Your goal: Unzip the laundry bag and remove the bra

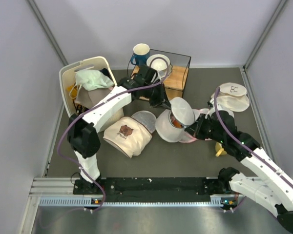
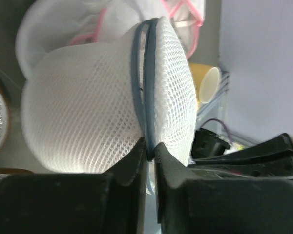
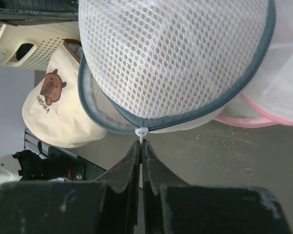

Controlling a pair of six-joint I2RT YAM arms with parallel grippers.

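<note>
The laundry bag (image 1: 179,117) is a round drum of white mesh with a blue-grey rim and zip, lifted and tilted in mid-table. My left gripper (image 1: 165,103) is shut on its rim at the far left side; the left wrist view shows the jaws (image 2: 150,153) pinching the blue-grey rim band (image 2: 142,87). My right gripper (image 1: 188,130) is shut on the white zip pull (image 3: 142,132) at the bag's near edge, its tips (image 3: 141,145) just below the bag (image 3: 176,58). The zip gapes on one side (image 3: 95,100). The bra shows orange-red inside.
A beige bear-print cloth (image 1: 127,136) and a grey glittery disc (image 1: 144,119) lie left of the bag. Pink-trimmed mesh bags (image 1: 232,97) lie at the right, with a yellow cup (image 1: 219,151) nearer. A white basket (image 1: 68,85), a wire-frame box (image 1: 178,73) and a blue mug (image 1: 140,53) stand behind.
</note>
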